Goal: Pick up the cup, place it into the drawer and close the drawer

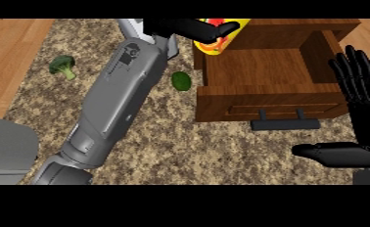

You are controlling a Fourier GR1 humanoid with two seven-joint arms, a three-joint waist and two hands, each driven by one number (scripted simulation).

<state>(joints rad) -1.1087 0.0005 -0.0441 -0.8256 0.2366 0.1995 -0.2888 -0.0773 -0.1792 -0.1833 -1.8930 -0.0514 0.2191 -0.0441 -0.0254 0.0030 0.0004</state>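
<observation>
Overhead, from the head view, the left hand (pixel 195 29) carries the yellow-and-red cup (pixel 220 37) at the drawer's (pixel 267 104) back left corner, its black fingers (pixel 209 34) curled round the cup and hiding much of it. The cup hangs over the drawer's left wall, partly above the open wooden compartment and partly above the speckled worktop (pixel 159 138). The long grey left forearm (pixel 115 99) slants up across the worktop from the lower left.

The right hand (pixel 353 74) rests at the right edge, just beside the drawer's right wall, fingers straight and spread, thumb out low; it holds nothing.

To do this step well, the cup likely needs to travel further right, clear of the wall, before being lowered onto the drawer's bare floor (pixel 260 69); releasing it on the rim risks it tipping out. The dark handle (pixel 285 123) at the front then offers the surface to push the drawer shut.

A broccoli floret (pixel 63 65) and a small green vegetable (pixel 180 80) lie on the worktop to the left, well out of the path.
</observation>
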